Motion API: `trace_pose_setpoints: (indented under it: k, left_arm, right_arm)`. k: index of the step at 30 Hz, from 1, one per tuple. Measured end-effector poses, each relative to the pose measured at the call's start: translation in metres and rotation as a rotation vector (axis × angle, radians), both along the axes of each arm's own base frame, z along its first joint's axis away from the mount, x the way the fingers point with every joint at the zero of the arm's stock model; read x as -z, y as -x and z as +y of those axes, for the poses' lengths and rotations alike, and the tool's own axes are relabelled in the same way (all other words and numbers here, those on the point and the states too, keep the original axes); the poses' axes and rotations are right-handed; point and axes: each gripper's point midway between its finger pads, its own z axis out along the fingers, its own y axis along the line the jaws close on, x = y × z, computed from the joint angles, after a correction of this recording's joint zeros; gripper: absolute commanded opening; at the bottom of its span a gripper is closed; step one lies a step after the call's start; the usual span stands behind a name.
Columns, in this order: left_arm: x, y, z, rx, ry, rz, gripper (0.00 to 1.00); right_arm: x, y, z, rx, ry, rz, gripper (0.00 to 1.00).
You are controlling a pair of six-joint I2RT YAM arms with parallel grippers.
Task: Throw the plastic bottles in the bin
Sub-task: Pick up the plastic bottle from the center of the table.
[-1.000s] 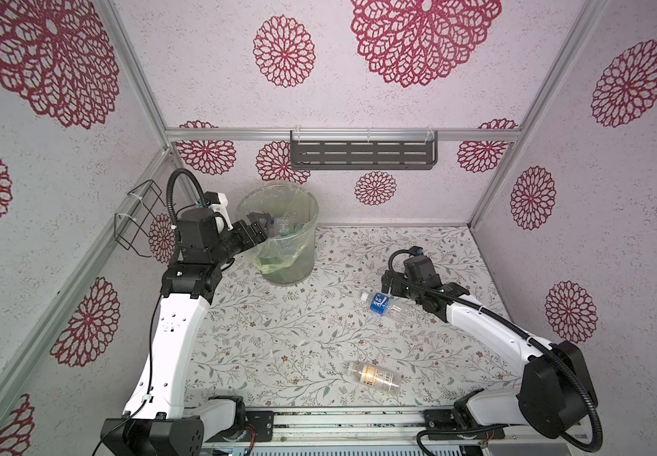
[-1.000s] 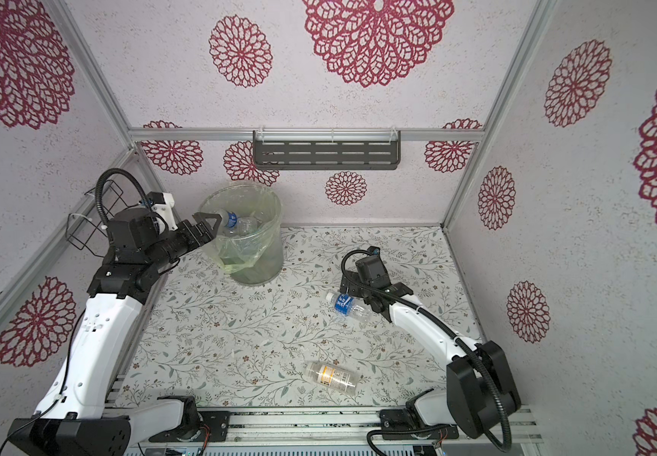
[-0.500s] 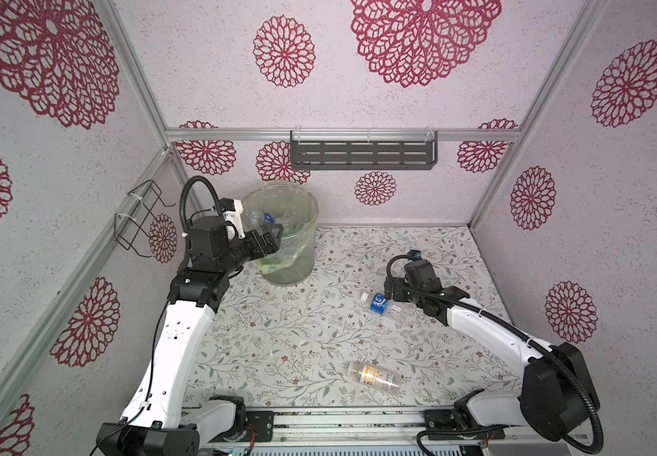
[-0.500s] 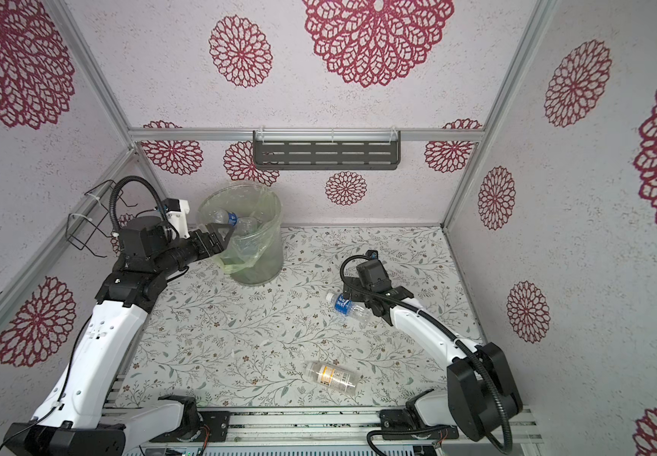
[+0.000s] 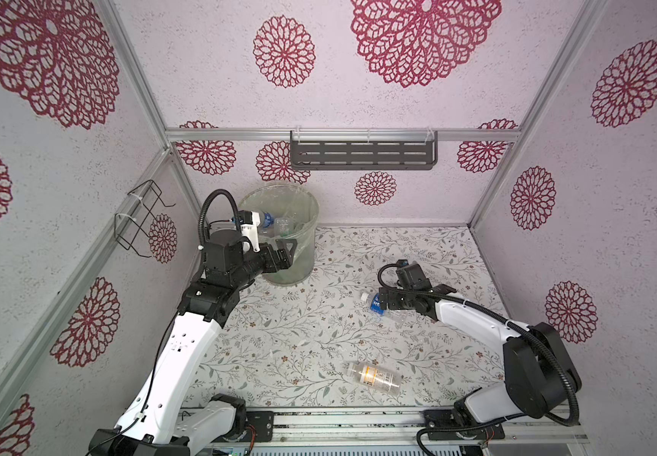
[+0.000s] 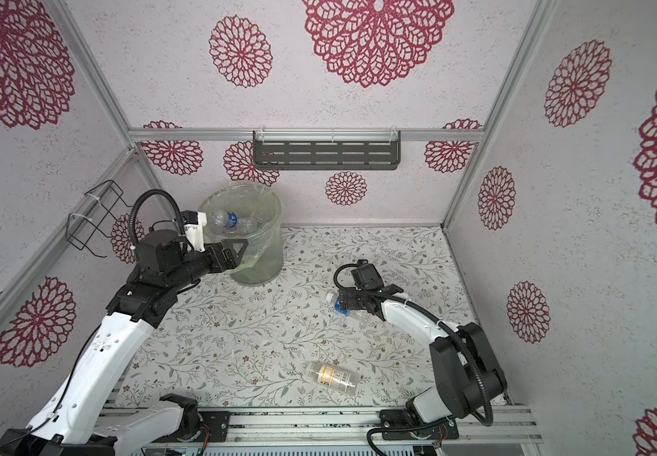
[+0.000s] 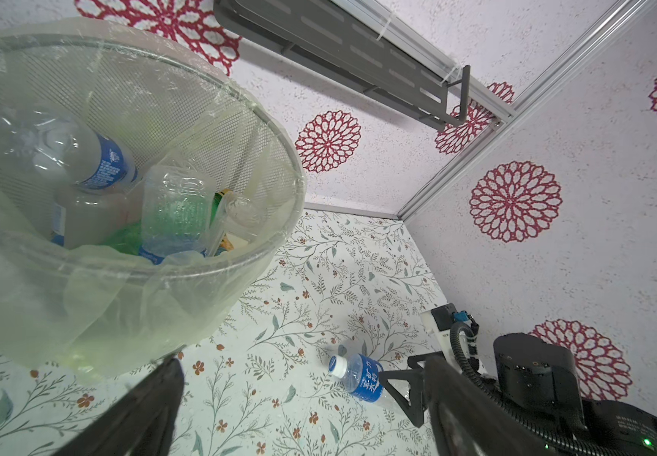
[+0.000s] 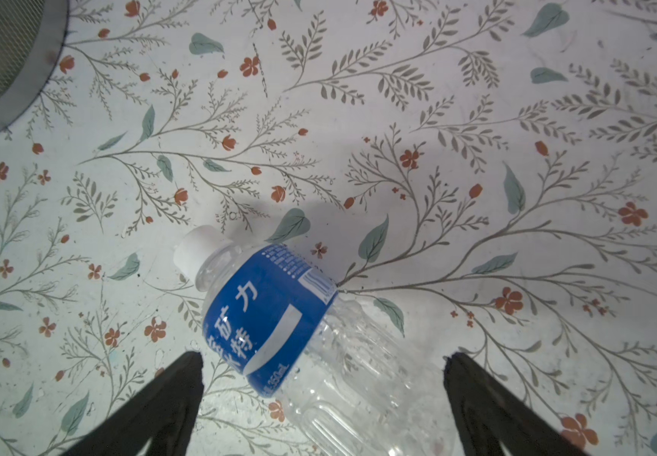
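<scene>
The bin [image 5: 312, 221] [image 6: 275, 221] stands at the back left, lined with a thin bag and holding several plastic bottles [image 7: 98, 158]. My left gripper [image 5: 285, 256] [image 6: 238, 254] [image 7: 303, 363] hovers open and empty in front of the bin's near wall [image 7: 161, 300]. A clear bottle with a blue label [image 5: 376, 306] [image 6: 338, 307] [image 7: 358, 377] [image 8: 271, 312] lies on the floral table. My right gripper [image 5: 383, 303] [image 6: 346, 304] [image 8: 323, 357] is open, its fingers on either side of that bottle's clear body, not closed on it. Another clear bottle with a white label [image 5: 374, 378] [image 6: 333, 378] lies near the front edge.
A black wire rack [image 5: 141, 221] hangs on the left wall. A grey slotted shelf [image 5: 362, 156] is fixed to the back wall. Patterned walls close in three sides. A metal rail [image 5: 338, 422] with both arm bases runs along the front.
My left gripper has swung from beside the bin's rim down and across its front. My right gripper has edged closer over the blue-label bottle, which has not moved.
</scene>
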Motion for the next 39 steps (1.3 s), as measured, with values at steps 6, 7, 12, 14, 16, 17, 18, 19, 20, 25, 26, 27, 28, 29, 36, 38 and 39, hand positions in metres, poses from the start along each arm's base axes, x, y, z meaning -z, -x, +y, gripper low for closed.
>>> trace_pose_setpoints:
  k: [6,7,12,14,16,17,18,19,20,25,26,27,28,29,36,38,39]
  left_arm:
    - [0.016,0.001,-0.006,0.012,-0.008,0.025,0.97]
    - [0.019,0.002,-0.006,0.014,-0.01,0.028,0.97]
    - [0.035,0.009,-0.009,0.017,-0.015,0.052,0.97]
    - [0.038,0.01,-0.009,0.015,-0.013,0.056,0.97]
    - [0.041,0.011,-0.009,0.013,-0.012,0.059,0.97]
    - [0.042,0.011,-0.01,0.014,-0.012,0.059,0.97]
    - [0.042,0.011,-0.01,0.013,-0.012,0.06,0.97]
    - [0.043,0.011,-0.011,0.014,-0.012,0.061,0.97]
    - [0.044,0.011,-0.011,0.013,-0.013,0.062,0.97]
    - [0.044,0.01,-0.01,0.0,-0.015,0.062,0.97]
    - [0.044,0.01,-0.009,-0.008,-0.016,0.062,0.97]
    - [0.044,0.009,-0.009,-0.014,-0.015,0.062,0.97]
    - [0.044,0.009,-0.008,-0.018,-0.015,0.063,0.97]
    - [0.044,0.009,-0.007,-0.024,-0.014,0.063,0.97]
    - [0.045,0.007,-0.005,-0.041,-0.012,0.065,0.97]
    - [0.046,0.006,-0.005,-0.043,-0.01,0.069,0.97]
    - [0.046,0.006,-0.005,-0.045,-0.008,0.072,0.97]
  right_arm:
    - [0.005,0.002,0.002,-0.027,0.01,0.025,0.99]
    - [0.006,0.002,0.002,-0.031,0.014,0.029,0.99]
    - [0.009,0.004,0.003,-0.044,0.021,0.038,0.99]
    - [0.009,0.005,0.004,-0.056,0.018,0.043,0.99]
    - [0.01,0.006,0.005,-0.062,0.016,0.048,0.99]
    - [0.012,0.006,0.005,-0.067,0.019,0.051,0.99]
    - [0.014,0.006,0.005,-0.069,0.022,0.056,0.99]
    - [0.016,0.006,0.005,-0.072,0.025,0.061,0.99]
    - [0.019,0.007,0.005,-0.077,0.031,0.068,0.99]
    - [0.033,0.01,0.005,-0.088,0.048,0.11,0.99]
    - [0.034,0.011,0.005,-0.09,0.048,0.115,0.99]
    - [0.035,0.011,0.006,-0.092,0.045,0.118,0.99]
    - [0.035,0.012,0.006,-0.093,0.043,0.119,0.99]
    - [0.035,0.012,0.007,-0.095,0.039,0.121,0.99]
    - [0.034,0.012,0.008,-0.098,0.034,0.121,0.99]
    - [0.034,0.012,0.008,-0.098,0.032,0.122,0.98]
    - [0.034,0.012,0.009,-0.099,0.03,0.122,0.98]
